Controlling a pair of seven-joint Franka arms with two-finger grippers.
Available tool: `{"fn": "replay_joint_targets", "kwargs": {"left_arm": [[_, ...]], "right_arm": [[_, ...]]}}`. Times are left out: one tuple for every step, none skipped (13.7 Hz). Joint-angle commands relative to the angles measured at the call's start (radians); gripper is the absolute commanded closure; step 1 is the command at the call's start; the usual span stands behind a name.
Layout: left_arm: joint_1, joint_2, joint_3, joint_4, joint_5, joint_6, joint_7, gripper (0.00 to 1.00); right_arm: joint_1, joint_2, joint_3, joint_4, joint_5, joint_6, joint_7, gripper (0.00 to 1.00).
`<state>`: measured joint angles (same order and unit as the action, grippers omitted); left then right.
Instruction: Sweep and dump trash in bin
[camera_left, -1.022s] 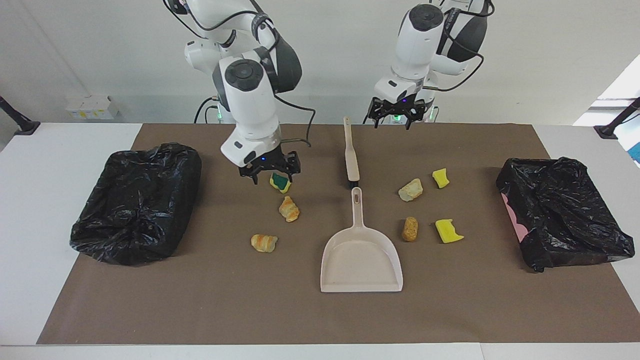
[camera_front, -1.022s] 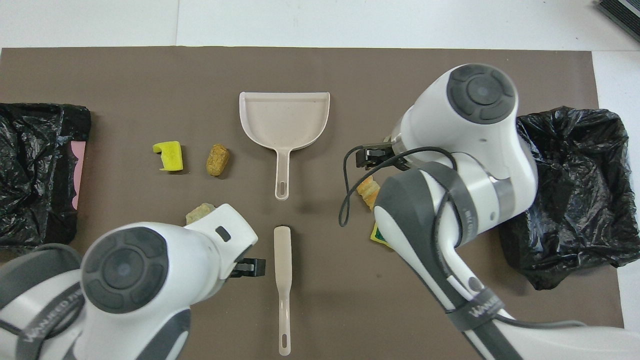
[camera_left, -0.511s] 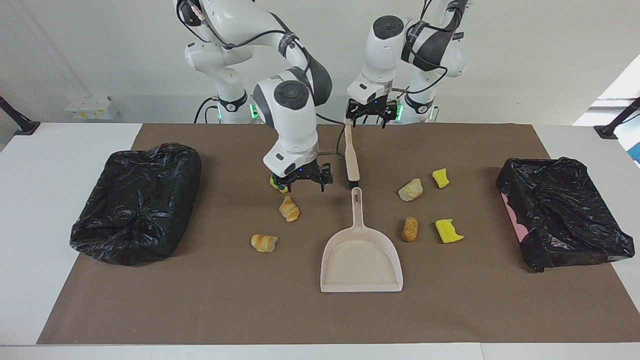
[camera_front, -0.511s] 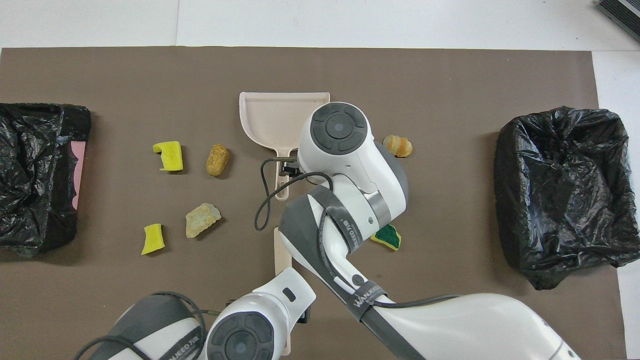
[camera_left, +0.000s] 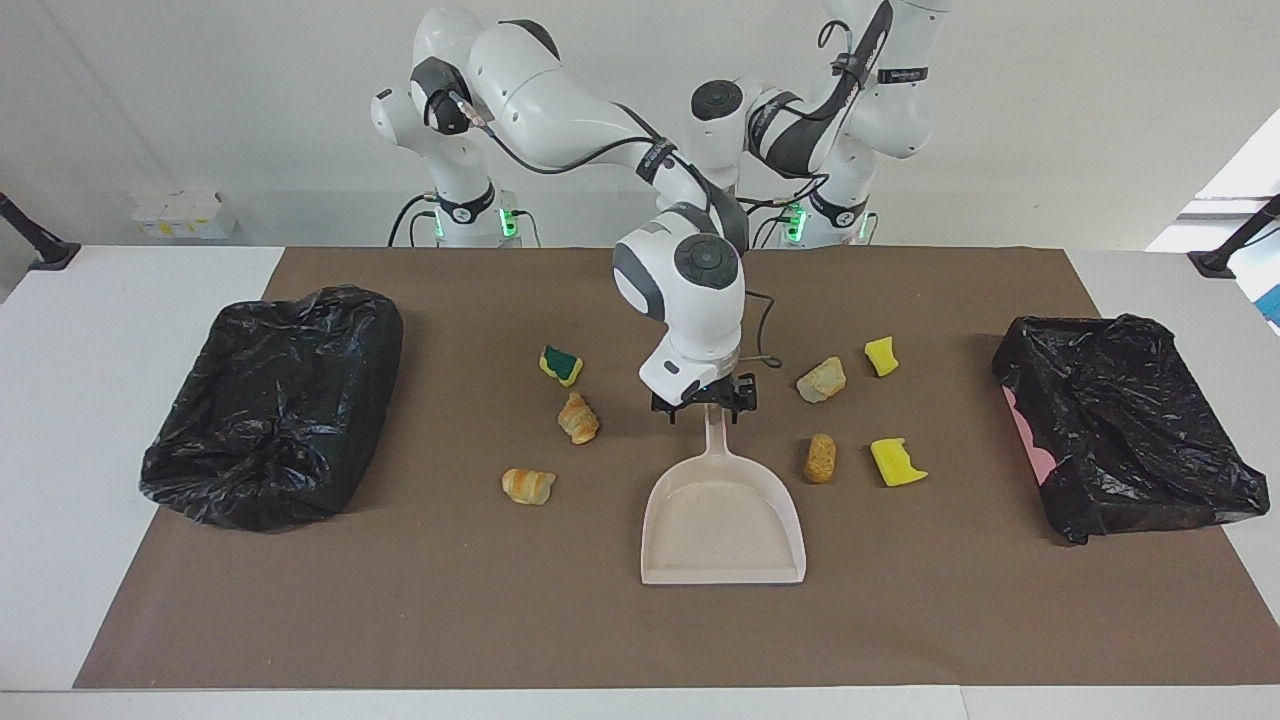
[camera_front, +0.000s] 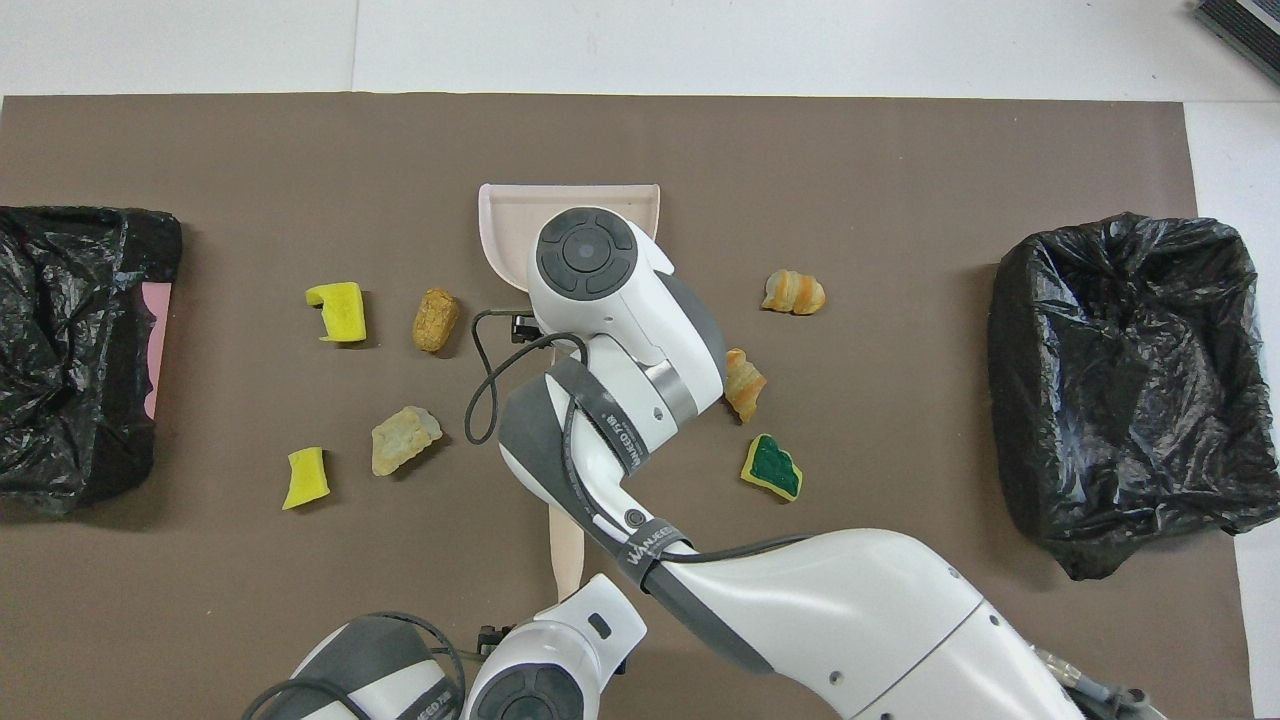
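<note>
While my right gripper (camera_left: 703, 402) hovers over the handle tip of the beige plastic dustpan (camera_left: 722, 530), it doesn't have a grip on it yet. My left gripper (camera_front: 550, 645) is over the handle end of the beige brush (camera_front: 567, 540), spread wide. The brush lies in line with the pan, nearer the robots.

All trash is on the brown mat (camera_left: 400, 600), none in the pan:
- Toward the right arm's end: green-topped yellow sponge (camera_left: 561, 365) and two orange croissants (camera_left: 578, 418) (camera_left: 527, 486).
- Toward the left arm's end: pale bread lump (camera_left: 821, 380), small yellow sponge bit (camera_left: 881, 356), tan lump (camera_left: 820, 458) and notched yellow sponge (camera_left: 897, 462).

Black-bagged bins (camera_left: 270, 400) (camera_left: 1130, 420) sit at both table ends.
</note>
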<state>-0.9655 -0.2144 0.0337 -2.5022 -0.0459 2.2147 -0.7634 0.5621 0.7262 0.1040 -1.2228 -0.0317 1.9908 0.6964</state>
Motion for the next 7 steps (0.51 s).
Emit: {"fn": "replay_joint_targets", "kwargs": {"left_arm": [[-0.024,0.0,0.017,-0.013,-0.063,0.026,-0.008,0.11],[-0.024,0.0,0.017,-0.017,-0.072,0.026,-0.005,0.19],[-0.024,0.0,0.017,-0.018,-0.078,0.025,-0.005,0.22],[-0.024,-0.002,0.017,-0.02,-0.078,0.023,-0.005,0.29],[-0.024,-0.002,0.017,-0.02,-0.086,0.023,-0.002,0.38],[-0.024,0.0,0.017,-0.02,-0.104,0.023,-0.002,0.48],[-0.024,0.0,0.017,-0.02,-0.118,0.02,0.002,0.53]], "right_arm": [[0.013,0.025,0.002,0.032,-0.052,-0.003,0.017,0.45],[0.013,0.027,0.002,0.034,-0.059,-0.003,0.017,0.64],[0.013,0.027,0.002,0.035,-0.06,0.002,0.017,0.89],[0.013,0.025,0.002,0.037,-0.059,0.003,0.015,1.0],[0.009,0.018,0.002,0.037,-0.057,-0.006,0.011,1.0],[-0.001,0.004,0.003,0.037,-0.048,-0.013,0.009,1.0],[-0.002,-0.011,0.003,0.036,-0.043,-0.018,0.009,1.0]]}}
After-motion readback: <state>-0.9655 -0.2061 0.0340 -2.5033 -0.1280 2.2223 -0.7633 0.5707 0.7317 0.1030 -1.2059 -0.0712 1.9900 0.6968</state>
